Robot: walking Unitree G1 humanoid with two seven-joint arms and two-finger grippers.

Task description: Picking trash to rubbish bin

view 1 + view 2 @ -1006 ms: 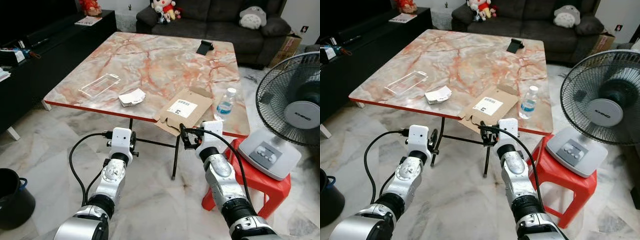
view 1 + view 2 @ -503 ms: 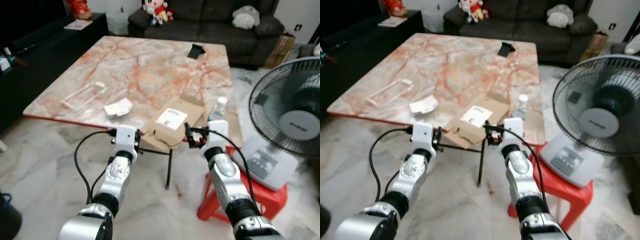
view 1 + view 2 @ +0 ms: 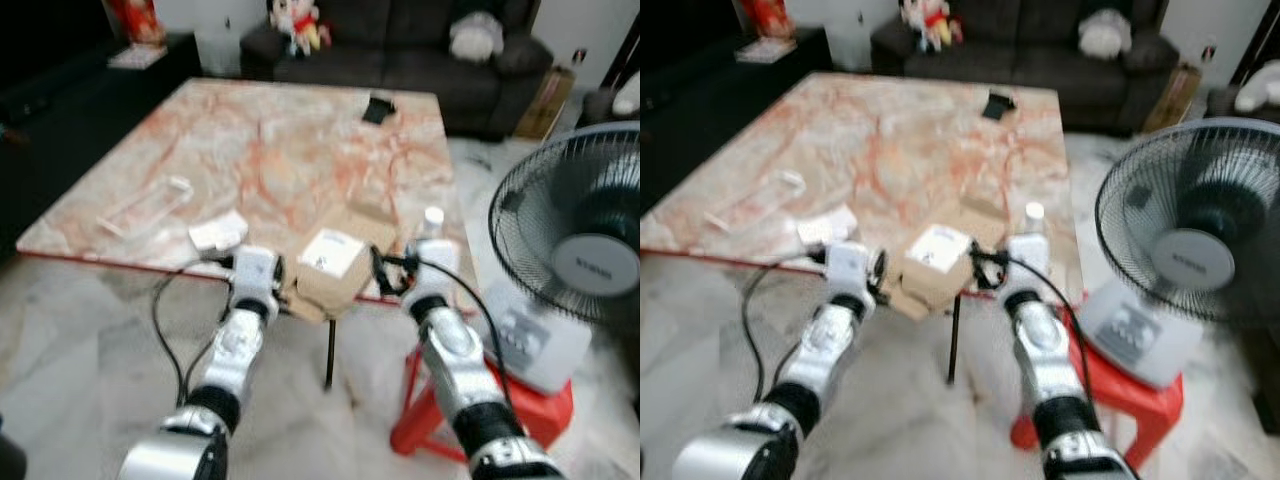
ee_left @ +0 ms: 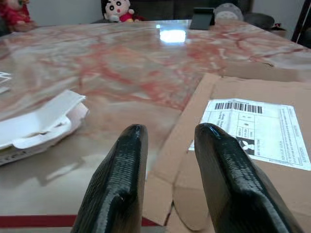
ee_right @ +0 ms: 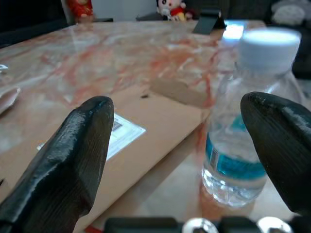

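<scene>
Right gripper [image 5: 180, 160]: fingers spread wide, holding nothing, just short of the marble table's [image 3: 300, 130] near edge. Water bottle [image 5: 252, 121]: upright near that edge, directly ahead of the gripper; clear plastic, white cap, appears nearly empty. Judged light, smooth, slightly crushable and easy to tip; best gripped around the mid-body.

Left gripper [image 4: 167, 179]: fingers narrowly parted, empty, at the same edge. Flattened cardboard [image 4: 243, 131]: overhanging the edge, labelled. Judged light, stiff and thin; pinch its projecting lip. White packet [image 4: 39, 124]: beside the cardboard. Fan [image 3: 575, 240]: beyond the table's corner.
</scene>
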